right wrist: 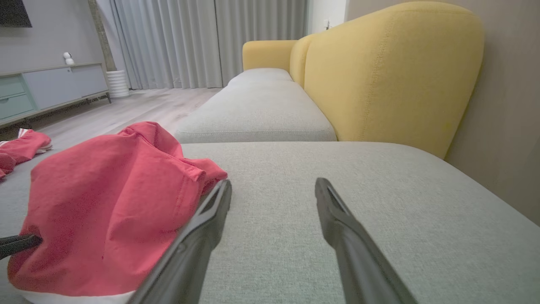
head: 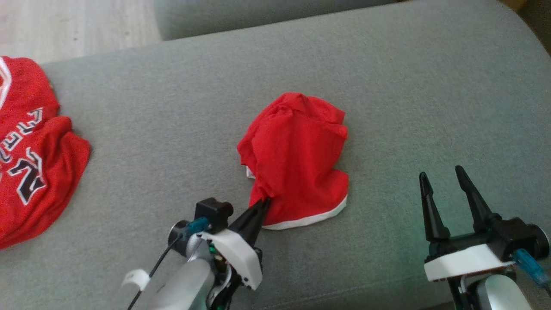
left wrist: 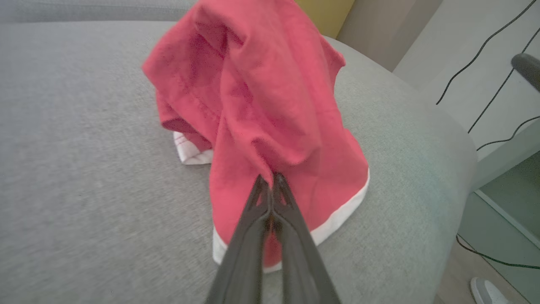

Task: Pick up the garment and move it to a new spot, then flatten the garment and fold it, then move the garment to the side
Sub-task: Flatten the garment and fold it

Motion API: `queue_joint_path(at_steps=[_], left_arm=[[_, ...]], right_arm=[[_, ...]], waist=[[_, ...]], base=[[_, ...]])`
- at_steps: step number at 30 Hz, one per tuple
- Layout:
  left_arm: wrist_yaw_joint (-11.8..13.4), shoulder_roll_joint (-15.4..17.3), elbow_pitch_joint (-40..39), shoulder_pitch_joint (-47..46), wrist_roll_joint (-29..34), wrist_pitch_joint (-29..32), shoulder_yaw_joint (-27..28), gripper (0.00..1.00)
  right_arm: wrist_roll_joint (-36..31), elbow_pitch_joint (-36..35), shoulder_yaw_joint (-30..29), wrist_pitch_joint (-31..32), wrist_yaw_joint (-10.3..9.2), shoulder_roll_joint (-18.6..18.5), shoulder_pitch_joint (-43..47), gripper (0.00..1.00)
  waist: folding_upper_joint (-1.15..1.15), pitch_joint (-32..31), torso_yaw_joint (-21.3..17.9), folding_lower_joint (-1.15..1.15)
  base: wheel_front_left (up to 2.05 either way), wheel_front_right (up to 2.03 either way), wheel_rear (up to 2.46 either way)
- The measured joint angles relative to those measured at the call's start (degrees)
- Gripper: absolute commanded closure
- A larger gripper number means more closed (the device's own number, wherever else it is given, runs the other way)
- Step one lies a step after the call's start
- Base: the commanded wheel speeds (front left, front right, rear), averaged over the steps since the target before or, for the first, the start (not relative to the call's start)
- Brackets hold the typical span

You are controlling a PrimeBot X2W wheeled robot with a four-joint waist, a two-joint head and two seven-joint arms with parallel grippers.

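Note:
The garment is a crumpled red piece with a white hem, lying in the middle of the grey sofa cushion. My left gripper is shut on a pinch of its near left edge. In the left wrist view the two fingers meet on a fold of the red cloth, with the left gripper closed tight. To the garment's right, my right gripper stands open above the cushion with nothing in it. The right wrist view has the garment left of the open right gripper.
A second red jersey with white lettering lies at the cushion's left end. A yellow sofa back and another grey seat lie beyond. Cables hang off the cushion's right edge, above the floor.

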Motion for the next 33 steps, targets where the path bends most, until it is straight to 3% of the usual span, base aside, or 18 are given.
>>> queue_joint_path(at_steps=[5, 11, 15, 22, 26, 30, 33], left_arm=[[0.0, -0.2, 1.0, -3.4, -5.1, 0.0, -3.1, 1.00], [0.2, 0.5, -4.1, -8.9, -2.6, 0.4, -3.2, 1.00], [2.7, 1.4, -11.2, -12.4, -2.0, 4.0, -2.6, 1.00], [6.8, 10.5, -24.5, -17.9, -1.5, 15.4, 2.4, 1.00], [7.4, 14.6, -31.4, -19.9, -1.4, 22.6, 3.6, 1.00], [7.7, 13.7, -34.6, -20.0, -2.0, 27.1, 1.6, 1.00], [8.2, 10.5, -33.8, -19.7, -2.4, 28.7, -1.5, 1.00]], right_arm=[[0.0, 0.0, -0.4, 0.0, 0.00, 0.0, 0.0, 0.00], [0.4, 0.0, -0.9, 0.0, 0.00, 0.0, 0.0, 0.00], [0.4, 0.1, -0.6, 0.0, 0.00, 0.2, 0.0, 0.00], [0.4, 0.2, -0.7, 0.0, 0.00, 0.2, 0.2, 0.00], [0.4, 0.2, -0.7, 0.0, 0.00, 0.1, 1.2, 0.00], [0.4, 0.4, -0.4, 0.0, 0.00, 0.1, 1.5, 0.00], [0.5, 0.4, 0.0, 0.0, 0.00, 0.1, 1.4, 0.00]], waist=[[0.00, 1.5, -1.6, 0.00], [0.00, 1.2, -1.1, 0.01], [0.00, -0.1, -0.8, 0.00], [0.00, -2.3, -0.2, 0.00], [0.00, -3.5, 0.1, 0.00], [0.00, -3.8, 0.2, 0.00], [0.00, -3.5, 0.0, 0.00]], base=[[0.00, 0.00, 0.00], [0.00, 0.00, 0.00], [0.00, 0.00, 0.00], [0.00, 0.00, 0.00], [0.00, 0.00, 0.00], [0.00, 0.00, 0.00], [0.00, 0.00, 0.00]])
